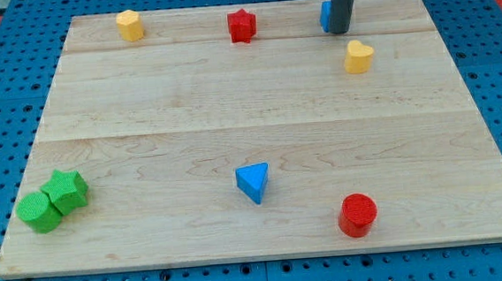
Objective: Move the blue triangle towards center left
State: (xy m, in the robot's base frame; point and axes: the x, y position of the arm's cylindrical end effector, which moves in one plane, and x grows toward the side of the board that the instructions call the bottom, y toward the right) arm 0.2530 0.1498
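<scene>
The blue triangle [254, 182] lies on the wooden board [187, 109], a little below the middle. My tip [340, 31] is at the view's top right, far above and to the right of the triangle. It stands right against a blue block [325, 15] that it mostly hides, so that block's shape cannot be made out.
A yellow hexagon block [130, 25] and a red star block [241, 25] sit along the top edge. A yellow heart block [359, 57] is just below my tip. A red cylinder [358, 214] is at the bottom right. Two green blocks [53, 200] touch at the bottom left.
</scene>
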